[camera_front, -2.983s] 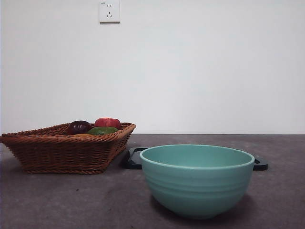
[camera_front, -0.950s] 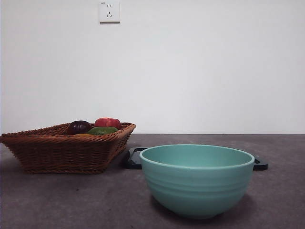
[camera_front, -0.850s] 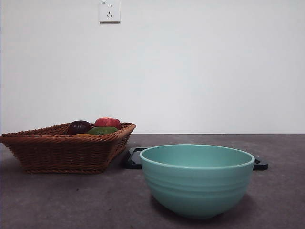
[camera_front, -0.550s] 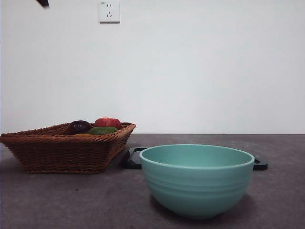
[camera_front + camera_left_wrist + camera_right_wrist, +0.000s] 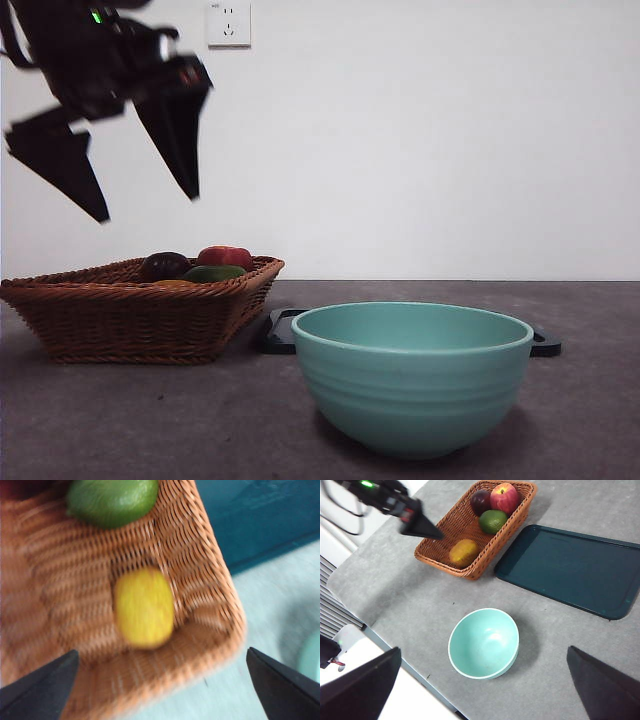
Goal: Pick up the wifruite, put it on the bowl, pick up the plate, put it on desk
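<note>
Above basket, left gripper newly arrived, spread wide.

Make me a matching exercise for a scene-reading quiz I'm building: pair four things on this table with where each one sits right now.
Things:
1. small oval orange-yellow wifruite
2. large mint-green ribbed ceramic bowl
3. flat dark teal rectangular tray
4. left gripper with two black jaws, open

Places:
A. lying flat on the desk beside the basket
B. in the air above the woven brown wicker basket
C. standing alone on the grey desk, empty
D. inside the basket, at the end away from the other fruit

Pairs: 1-D, 2-C, 3-A, 4-B
</note>
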Tool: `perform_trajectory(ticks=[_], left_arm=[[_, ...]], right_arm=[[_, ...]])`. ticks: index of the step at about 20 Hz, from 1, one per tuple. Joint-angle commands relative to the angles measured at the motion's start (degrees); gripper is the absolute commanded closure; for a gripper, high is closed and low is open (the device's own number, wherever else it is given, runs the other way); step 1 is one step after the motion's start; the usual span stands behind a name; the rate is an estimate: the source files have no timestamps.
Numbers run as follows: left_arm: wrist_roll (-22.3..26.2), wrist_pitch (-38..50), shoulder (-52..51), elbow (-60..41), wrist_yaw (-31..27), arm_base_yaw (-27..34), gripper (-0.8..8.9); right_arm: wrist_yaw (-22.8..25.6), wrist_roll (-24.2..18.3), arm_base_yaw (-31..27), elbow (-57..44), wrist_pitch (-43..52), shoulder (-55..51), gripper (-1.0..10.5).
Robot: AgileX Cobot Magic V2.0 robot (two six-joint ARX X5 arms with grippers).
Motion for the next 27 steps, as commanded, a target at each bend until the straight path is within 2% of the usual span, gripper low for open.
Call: perform_trajectory(ticks=[1,11,19,25,27], left_arm=[[1.36,2.82,4.04,1.44,-0.39,-0.26,1.92],[1.31,8.22,13.77,1.44,-0.59,-0.26,1.92],[0.42,7.45,16.66,1.44,-2.6,-0.26,2.1],[0.44,7.32,17.09,1.44,-2.6,-0.26,4.9],[0.44,7.56,17.09,1.46,-2.58,-0.26,5.15]], right_arm=[[-0.13,0.15,0.22,1.01,0.37,0.37,2.8],[-0.11,0.13,0.2,1.01,0.37,0.37,2.8],[-0.13,0.15,0.2,1.01,0.37,0.37,2.8],[-0.13,0.13,0.2,1.01,0.37,0.37,2.8],[-0.13,0.13,0.2,1.01,0.37,0.37,2.8]])
